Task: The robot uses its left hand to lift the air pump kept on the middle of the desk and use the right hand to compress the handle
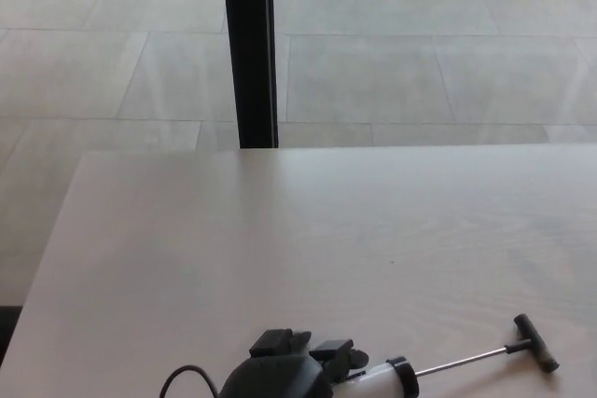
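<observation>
Air pump (390, 377): we find it at the bottom edge of the frame, right of centre, its pale barrel mostly hidden by the hand and cut off by the frame.
Rod and handle: the thin rod (462, 362) runs out to the right and ends in a black T-handle (534, 343) in the lower right, fully extended; we judge this leaves the whole stroke free for compressing.
Collar: a black collar (404, 376) caps the barrel where the rod comes out.
Left hand (289, 367): it comes at the barrel's left end from the side at bottom centre, dark back towards us, knuckles raised; the fingers (331, 354) curl down over the barrel, clasping it. We judge the grip sits on the barrel so the handle end stays clear.
Lift: we cannot tell whether the pump is off the desk (280, 230).
Cable: a black cable (191, 375) loops just left of the hand.
Right hand: we see no part of it.
Background: a dark post (248, 44) stands upper left of centre, on pale floor tiles.
</observation>
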{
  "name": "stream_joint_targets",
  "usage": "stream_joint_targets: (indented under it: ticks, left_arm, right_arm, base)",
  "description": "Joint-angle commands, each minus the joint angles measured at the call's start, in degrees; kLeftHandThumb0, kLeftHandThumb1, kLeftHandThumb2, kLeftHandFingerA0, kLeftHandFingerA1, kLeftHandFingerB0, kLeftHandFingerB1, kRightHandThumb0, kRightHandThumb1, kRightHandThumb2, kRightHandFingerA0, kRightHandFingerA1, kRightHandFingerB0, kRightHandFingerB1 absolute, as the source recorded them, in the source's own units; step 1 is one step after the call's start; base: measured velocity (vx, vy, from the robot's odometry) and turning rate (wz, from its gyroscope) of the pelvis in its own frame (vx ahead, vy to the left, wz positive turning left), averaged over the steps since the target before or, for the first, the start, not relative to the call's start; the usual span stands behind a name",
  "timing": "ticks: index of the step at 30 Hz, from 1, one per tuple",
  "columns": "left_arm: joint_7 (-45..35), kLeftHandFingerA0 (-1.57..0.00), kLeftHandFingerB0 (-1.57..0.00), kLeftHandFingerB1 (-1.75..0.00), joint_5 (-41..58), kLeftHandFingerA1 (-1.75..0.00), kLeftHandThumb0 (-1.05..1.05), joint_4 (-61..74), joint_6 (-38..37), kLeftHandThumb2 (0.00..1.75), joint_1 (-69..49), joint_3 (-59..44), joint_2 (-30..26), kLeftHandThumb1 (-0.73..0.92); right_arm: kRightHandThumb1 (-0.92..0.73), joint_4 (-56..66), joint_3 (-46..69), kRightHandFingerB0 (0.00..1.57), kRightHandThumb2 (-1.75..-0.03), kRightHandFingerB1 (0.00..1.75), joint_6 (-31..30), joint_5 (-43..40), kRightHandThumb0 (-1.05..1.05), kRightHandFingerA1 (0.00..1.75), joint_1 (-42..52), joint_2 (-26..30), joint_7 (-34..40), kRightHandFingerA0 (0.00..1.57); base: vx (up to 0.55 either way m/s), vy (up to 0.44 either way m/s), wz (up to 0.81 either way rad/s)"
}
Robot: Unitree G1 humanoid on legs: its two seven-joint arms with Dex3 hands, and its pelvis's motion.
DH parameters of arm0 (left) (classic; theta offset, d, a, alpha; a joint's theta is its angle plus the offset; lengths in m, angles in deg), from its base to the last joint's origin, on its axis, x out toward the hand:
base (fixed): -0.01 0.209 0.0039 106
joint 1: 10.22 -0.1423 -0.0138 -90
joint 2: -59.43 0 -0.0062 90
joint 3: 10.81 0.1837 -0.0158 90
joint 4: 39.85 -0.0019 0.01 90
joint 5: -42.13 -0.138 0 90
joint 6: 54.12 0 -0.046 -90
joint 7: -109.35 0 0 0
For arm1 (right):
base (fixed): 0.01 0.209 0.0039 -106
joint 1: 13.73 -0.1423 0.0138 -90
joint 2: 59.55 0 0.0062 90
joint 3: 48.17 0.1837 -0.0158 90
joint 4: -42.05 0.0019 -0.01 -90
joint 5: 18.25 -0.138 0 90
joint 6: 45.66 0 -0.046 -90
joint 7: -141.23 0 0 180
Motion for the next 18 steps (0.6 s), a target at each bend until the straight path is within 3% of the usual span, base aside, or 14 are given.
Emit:
stream_joint_targets:
  ticks: [1, 2, 3, 4, 5, 7, 8, 9, 10, 11, 13, 14, 18]
  left_arm:
    - [3.47, -0.35, -0.47, -0.47, -4.08, -0.6, -0.56, -2.45, 2.86, 0.62, -2.69, -3.2, 1.11, 0.72]
    - [4.15, -0.37, -0.49, -0.49, -4.22, -0.64, -0.54, -3.01, 2.21, 0.62, -2.88, -3.65, 1.47, 0.74]
    - [4.15, -0.37, -0.49, -0.49, -4.46, -0.64, -0.54, -3.03, 1.96, 0.62, -3.07, -3.87, 1.59, 0.74]
    - [4.6, -0.42, -0.51, -0.51, -3.98, -0.75, -0.52, -3.45, 1.02, 0.61, -3.38, -4.52, 1.9, 0.73]
    - [5.1, -0.46, -0.51, -0.53, -3.58, -0.86, -0.5, -3.7, 0.11, 0.61, -3.84, -4.99, 2.12, 0.72]
    - [4.55, -0.49, -0.48, -0.54, -2.58, -0.85, -0.47, -3.55, -1.31, 0.62, -4.57, -6.09, 2.52, 0.72]
    - [5.04, -0.56, -0.47, -0.53, -1.74, -0.9, -0.46, -3.8, -1.97, 0.59, -5.07, -6.98, 3.21, 0.71]
    - [5.99, -0.67, -0.47, -0.55, 0.84, -1.17, -0.41, -4.59, -3.17, 0.61, -5.81, -8.87, 4.96, 0.69]
    - [5.93, -0.67, -0.47, -0.55, 0.67, -1.17, -0.41, -4.67, -3.39, 0.61, -5.9, -9.06, 5.11, 0.69]
    - [5.88, -0.77, -0.48, -0.56, 0.52, -1.37, -0.37, -5.05, -4.03, 0.63, -6.05, -9.61, 5.54, 0.69]
    - [5.84, -0.78, -0.48, -0.55, 0.28, -1.4, -0.36, -5.7, -4.34, 0.6, -6.14, -10.22, 6.32, 0.7]
    - [6.09, -0.79, -0.48, -0.58, -0.18, -1.51, -0.34, -5.98, -4.98, 0.65, -5.97, -10.42, 6.26, 0.69]
    - [3.52, -0.8, -0.53, -0.6, -4.41, -1.46, -0.38, -6.97, -3.09, 0.64, -5.06, -8.76, 4.78, 0.65]
  right_arm:
    - [-0.7, 0.95, 0.98, 0.72, -0.62, 0.49, -1.87, 0.6, -0.55, 1.33, -0.28, -1.09, 1.1, 0.54]
    - [-0.71, 1.34, 0.83, 0.73, -0.62, 0.47, -2.55, 1.31, -0.56, 1.13, -0.12, -1.07, 1.52, 0.56]
    - [-0.71, 1.61, 0.85, 0.73, -0.62, 0.47, -2.72, 1.45, -0.56, 1.13, -0.01, -1.16, 1.58, 0.56]
    - [-0.71, 1.92, 0.81, 0.76, -0.61, 0.47, -2.77, 2.15, -0.56, 1.15, 0.19, -1.14, 1.95, 0.54]
    - [-0.69, 2.25, 1.08, 0.77, -0.62, 0.49, -2.94, 1.77, -0.53, 1.35, 0.32, -1.43, 1.96, 0.55]
    - [-0.69, 2.61, 1.58, 0.77, -0.63, 0.5, -3.73, 0.9, -0.52, 1.45, 0.31, -1.85, 1.59, 0.55]
    - [-0.69, 2.51, 1.8, 0.79, -0.62, 0.5, -3.24, 0.76, -0.51, 1.36, 0.43, -2.05, 1.4, 0.55]
    - [-0.7, 2.17, 1.6, 0.79, -0.61, 0.48, -2.31, 1.91, -0.52, 1.02, 0.69, -1.85, 1.65, 0.57]
    - [-0.7, 2.19, 1.63, 0.79, -0.61, 0.48, -2.33, 1.96, -0.52, 1.02, 0.68, -1.89, 1.62, 0.57]
    - [-0.71, 2.13, 1.56, 0.78, -0.61, 0.47, -2.17, 2.23, -0.51, 0.74, 0.74, -1.84, 1.54, 0.61]
    - [-0.71, 2.15, 1.35, 0.78, -0.61, 0.47, -2.02, 2.82, -0.51, 0.8, 0.97, -1.7, 1.48, 0.61]
    - [-0.71, 2.14, 1.34, 0.78, -0.61, 0.47, -2.07, 2.8, -0.49, 0.65, 0.8, -1.79, 1.46, 0.63]
    - [-0.73, 1.85, 1.15, 0.76, -0.62, 0.47, -1.53, 4.45, -0.51, 0.66, 0.97, -1.31, 1.77, 0.61]
  base:
    - [0.0, 0.0, 0.0]
    - [0.0, 0.0, 0.0]
    - [0.0, 0.0, 0.0]
    - [0.0, 0.0, 0.0]
    - [0.0, 0.0, 0.0]
    - [0.0, 0.0, 0.0]
    - [0.0, 0.0, 0.0]
    - [0.0, 0.0, 0.0]
    - [0.0, 0.0, 0.0]
    - [0.0, 0.0, 0.0]
    - [0.0, 0.0, 0.0]
    - [0.0, 0.0, 0.0]
    - [0.0, 0.0, 0.0]
